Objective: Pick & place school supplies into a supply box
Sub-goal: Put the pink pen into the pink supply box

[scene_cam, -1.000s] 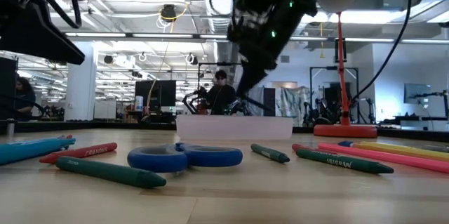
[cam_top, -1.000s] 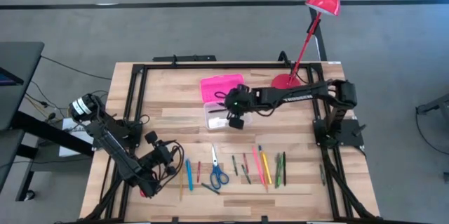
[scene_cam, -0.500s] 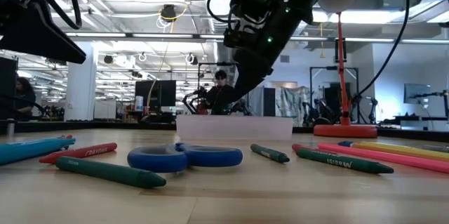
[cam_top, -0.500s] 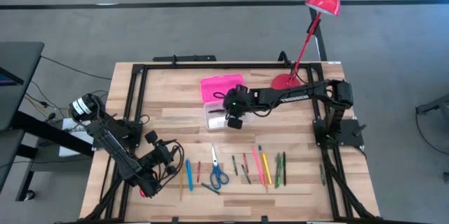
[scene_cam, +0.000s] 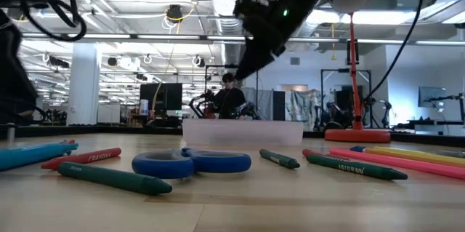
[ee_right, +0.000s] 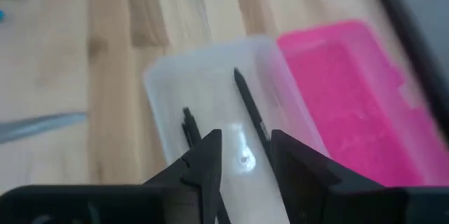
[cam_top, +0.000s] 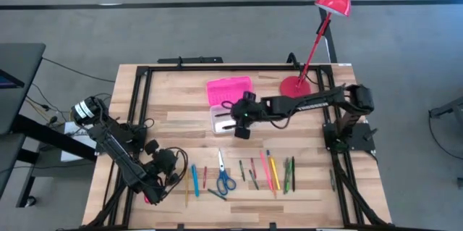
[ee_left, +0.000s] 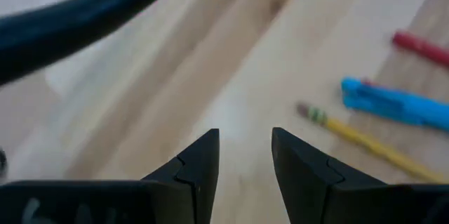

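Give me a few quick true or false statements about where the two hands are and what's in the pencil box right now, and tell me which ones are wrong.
1. The right hand is over the clear box base. True.
2. The clear base is empty. False: the right wrist view shows two dark pens lying in it.
3. The pink lid lies open beside the clear base. True.
4. The left hand is gripping the blue scissors. False: its fingers are apart with nothing between them, and the scissors lie on the table in the row of supplies.
5. The right hand holds a pencil. False: its fingers are apart and hold nothing.
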`<state>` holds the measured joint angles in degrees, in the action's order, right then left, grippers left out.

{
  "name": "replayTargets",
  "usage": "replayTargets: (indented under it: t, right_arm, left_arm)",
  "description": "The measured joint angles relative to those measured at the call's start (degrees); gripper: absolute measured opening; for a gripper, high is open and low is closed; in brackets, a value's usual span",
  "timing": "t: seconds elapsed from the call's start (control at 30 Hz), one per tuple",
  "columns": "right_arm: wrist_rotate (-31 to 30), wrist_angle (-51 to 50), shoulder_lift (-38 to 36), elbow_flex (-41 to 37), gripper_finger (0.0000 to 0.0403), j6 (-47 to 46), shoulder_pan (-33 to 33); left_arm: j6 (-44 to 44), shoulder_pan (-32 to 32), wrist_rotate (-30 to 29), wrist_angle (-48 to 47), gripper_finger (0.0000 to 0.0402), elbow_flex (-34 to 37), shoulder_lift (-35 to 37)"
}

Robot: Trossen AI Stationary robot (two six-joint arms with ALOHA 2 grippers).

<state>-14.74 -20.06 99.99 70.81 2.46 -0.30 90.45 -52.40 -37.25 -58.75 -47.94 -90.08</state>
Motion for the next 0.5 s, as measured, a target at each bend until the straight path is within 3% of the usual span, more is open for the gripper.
replayTargets:
  t: [0.23, 0.5]
  right_arm:
    - [-7.48, 0.09, -3.85, -0.09, 0.0108, -0.51, 8.99]
    - [-13.42, 9.03, -5.25, -6.17, 0.0107, -1.01, 20.09]
  left_arm:
    - [8.14, -0.02, 11.32, -1.84, 0.0127, -4.87, 0.0]
    - [18.19, -0.19, 25.37, -2.43, 0.0127, -6.43, 0.01]
